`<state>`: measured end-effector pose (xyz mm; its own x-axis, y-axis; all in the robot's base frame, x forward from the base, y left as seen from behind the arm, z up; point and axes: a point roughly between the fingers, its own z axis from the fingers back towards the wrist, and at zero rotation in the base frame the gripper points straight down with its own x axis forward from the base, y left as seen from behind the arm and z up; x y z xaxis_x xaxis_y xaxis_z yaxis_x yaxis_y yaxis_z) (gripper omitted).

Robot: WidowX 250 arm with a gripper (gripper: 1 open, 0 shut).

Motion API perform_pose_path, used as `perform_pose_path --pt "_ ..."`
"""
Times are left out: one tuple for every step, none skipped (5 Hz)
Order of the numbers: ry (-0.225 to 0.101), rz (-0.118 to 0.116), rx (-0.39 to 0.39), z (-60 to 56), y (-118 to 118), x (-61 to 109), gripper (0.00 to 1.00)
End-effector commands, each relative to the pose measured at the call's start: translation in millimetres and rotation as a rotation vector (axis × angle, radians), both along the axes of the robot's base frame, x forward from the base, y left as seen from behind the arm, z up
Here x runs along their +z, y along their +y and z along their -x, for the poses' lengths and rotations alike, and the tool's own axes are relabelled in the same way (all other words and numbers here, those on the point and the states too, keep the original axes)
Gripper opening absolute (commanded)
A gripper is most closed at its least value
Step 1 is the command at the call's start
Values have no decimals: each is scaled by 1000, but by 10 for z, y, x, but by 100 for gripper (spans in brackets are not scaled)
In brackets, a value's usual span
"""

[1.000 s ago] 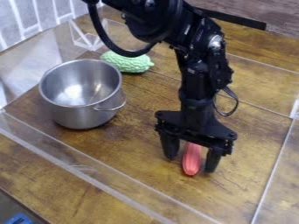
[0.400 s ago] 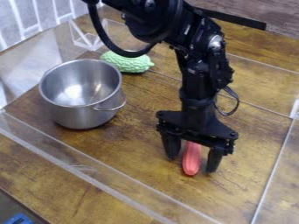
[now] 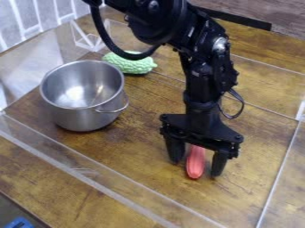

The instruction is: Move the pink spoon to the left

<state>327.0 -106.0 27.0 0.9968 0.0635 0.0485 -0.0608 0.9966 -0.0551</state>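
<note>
One gripper (image 3: 198, 163) (wide apart), straddling pink spoon (image 3: 195, 165)

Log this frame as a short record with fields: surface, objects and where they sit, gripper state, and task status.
surface: brown wooden table with clear plastic barrier walls
pot: round shiny steel pot, empty, at left
green object: bumpy green object behind the pot
spoon: pink spoon with thick pinkish-red handle, lying on the table right of the pot, bowl hidden
gripper: black gripper pointing down, jaws open on either side of the spoon handle, no grip visible
task status: spoon not yet moved left
</note>
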Motion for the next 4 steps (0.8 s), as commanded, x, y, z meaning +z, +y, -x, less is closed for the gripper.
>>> perform_pose_path --pt "-31 13 -10 -32 -56 102 100" --pt "-32 14 -7 -38 -54 112 100" --pt "-33 16 -4 -44 -52 122 100" --pt "-35 18 -1 -51 -50 130 100"
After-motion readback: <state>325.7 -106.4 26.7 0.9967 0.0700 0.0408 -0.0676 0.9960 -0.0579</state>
